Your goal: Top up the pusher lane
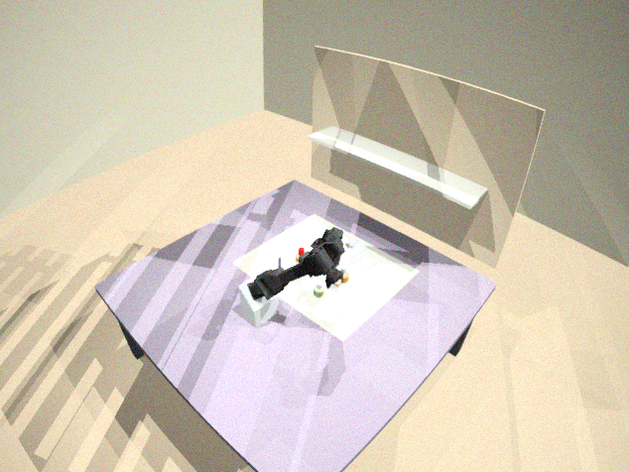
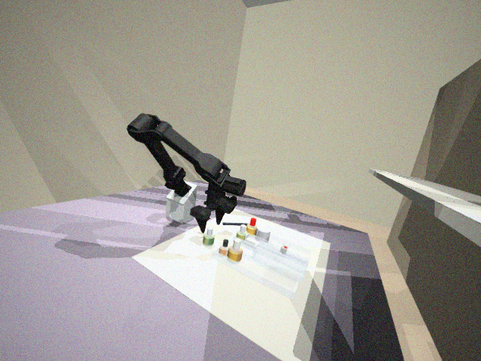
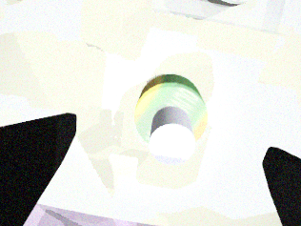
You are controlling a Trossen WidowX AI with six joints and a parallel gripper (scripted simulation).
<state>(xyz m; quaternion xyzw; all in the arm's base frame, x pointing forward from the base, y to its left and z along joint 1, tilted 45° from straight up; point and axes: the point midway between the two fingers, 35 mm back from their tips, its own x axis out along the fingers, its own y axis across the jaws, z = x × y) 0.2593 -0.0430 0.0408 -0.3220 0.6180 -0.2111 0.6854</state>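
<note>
A lilac counter [image 1: 284, 386], streaked with angled shadows, stands on a beige floor [image 1: 554, 355] between plain grey-green walls; a white mat [image 2: 240, 295] lies on it. A panel with a white shelf [image 1: 401, 165] stands behind. The pincer [image 2: 212, 225] hangs spread wide, holding nothing, just above the loose green jar [image 3: 170, 111] with a white cap, which stands upright on the mat, near the other jars and the clear lane [image 2: 271, 252]

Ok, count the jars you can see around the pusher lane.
5. A green jar stands under the open fingers; a small orange jar and a yellow jar stand nearer the camera; a green jar and a red-capped jar stand behind. The arm may hide more.
</note>
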